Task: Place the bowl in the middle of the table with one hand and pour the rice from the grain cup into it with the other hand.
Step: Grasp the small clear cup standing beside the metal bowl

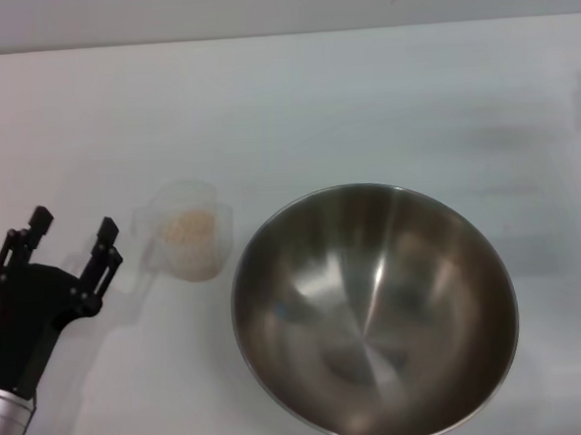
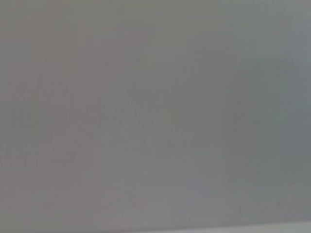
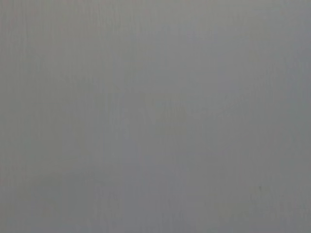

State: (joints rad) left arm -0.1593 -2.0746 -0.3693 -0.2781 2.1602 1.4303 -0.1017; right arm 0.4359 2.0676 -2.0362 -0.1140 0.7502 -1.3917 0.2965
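The large steel bowl point(image 1: 375, 311) stands on the white table point(image 1: 294, 109), right of centre near the front; it is empty inside. The small frosted grain cup point(image 1: 186, 244) stands upright just left of the bowl, its handle pointing left, with beige rice point(image 1: 188, 227) in it. My left gripper point(image 1: 72, 234) is open and empty, a short way left of the cup's handle, not touching it. My right gripper is out of view. Both wrist views show only plain grey surface.
The far half of the table behind the bowl and cup is bare white surface, as is the strip to the right of the bowl. The table's far edge point(image 1: 279, 35) meets a grey wall.
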